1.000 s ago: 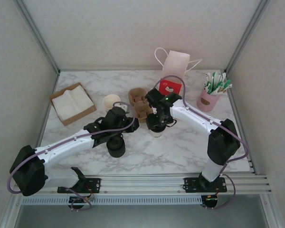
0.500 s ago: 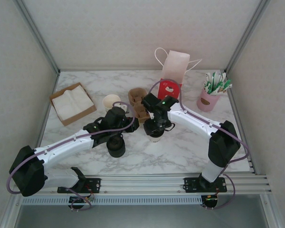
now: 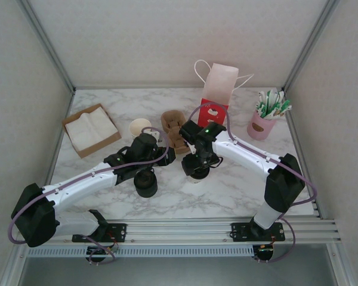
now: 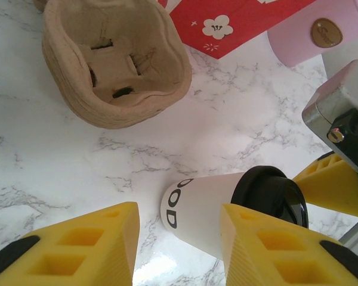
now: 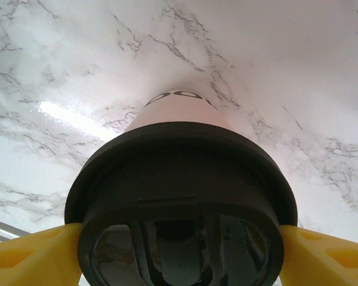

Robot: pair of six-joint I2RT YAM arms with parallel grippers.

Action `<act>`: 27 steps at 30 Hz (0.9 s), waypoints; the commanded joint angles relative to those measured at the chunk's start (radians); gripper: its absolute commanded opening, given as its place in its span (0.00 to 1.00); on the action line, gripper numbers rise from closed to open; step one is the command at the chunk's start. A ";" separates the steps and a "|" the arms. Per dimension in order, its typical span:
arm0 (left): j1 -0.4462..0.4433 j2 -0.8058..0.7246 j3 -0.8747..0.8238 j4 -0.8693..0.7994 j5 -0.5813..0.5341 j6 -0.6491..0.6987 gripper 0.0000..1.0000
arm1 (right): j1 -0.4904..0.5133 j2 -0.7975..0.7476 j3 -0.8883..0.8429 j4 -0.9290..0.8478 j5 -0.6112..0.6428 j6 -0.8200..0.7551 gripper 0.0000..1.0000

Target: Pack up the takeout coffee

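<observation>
Takeout coffee [image 4: 197,211] stood upright on marble table [image 4: 250,119], near-right of pulp cup carrier [image 4: 116,65] | right gripper [image 3: 196,167] flanked black lid [image 5: 179,173], probably for an upright lift; clamped or slack could not be told | left gripper [image 4: 178,229] part-open, empty, near-left of carrier.

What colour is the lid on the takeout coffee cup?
Black lid, on a cream-white cup; clearest in the right wrist view.

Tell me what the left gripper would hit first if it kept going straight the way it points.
Most likely the coffee cup. It stands ahead of the left gripper, roughly in line with the gap between its jaws. The right gripper is at its black lid. How far ahead the cup stands is unclear.
</observation>
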 commanded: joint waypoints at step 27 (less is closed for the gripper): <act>0.010 -0.002 -0.022 0.136 0.272 -0.064 0.27 | -0.069 -0.269 -0.077 0.095 -0.054 0.119 0.44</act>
